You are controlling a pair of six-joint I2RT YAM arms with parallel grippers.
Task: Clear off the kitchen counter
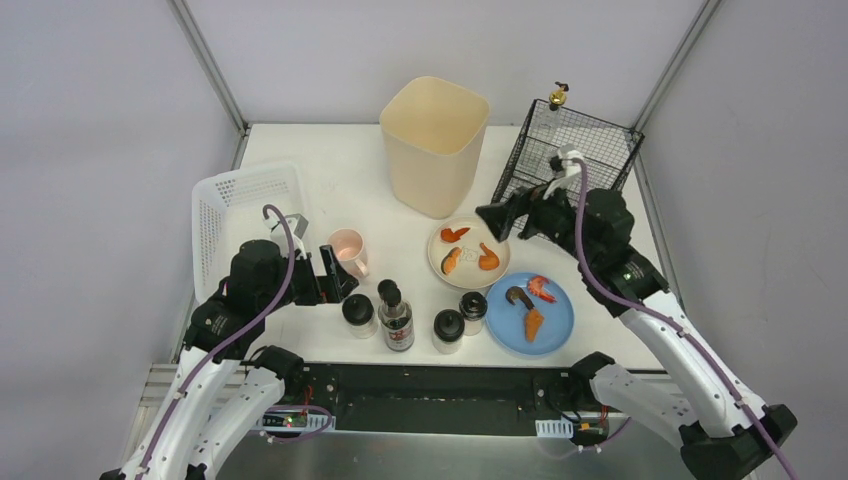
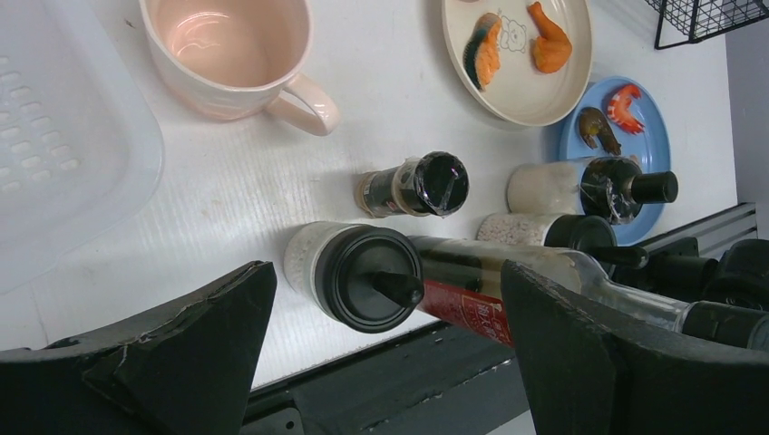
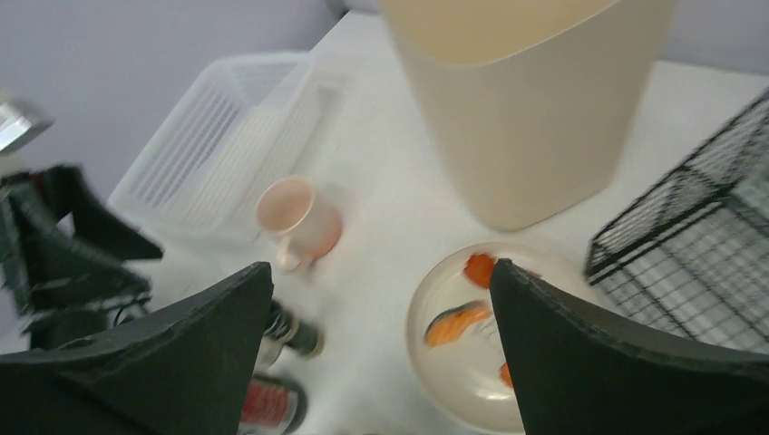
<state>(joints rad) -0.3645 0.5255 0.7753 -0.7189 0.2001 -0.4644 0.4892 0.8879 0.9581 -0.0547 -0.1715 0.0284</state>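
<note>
**On the white bench [image 1: 330,180], both end effectors held open and empty**

Over the bench's front-left part, the left end effector [image 2: 385,281] is held with its fingers spread wide and nothing clamped. A black-capped shaker [image 2: 358,272] and a sauce bottle [image 2: 508,290] are seen standing on the surface beneath it. The right end effector [image 3: 381,272] is poised above the rear right, jaws likewise apart, over the cream plate [image 1: 468,250] beside the black wire rack [image 1: 570,150].
</note>
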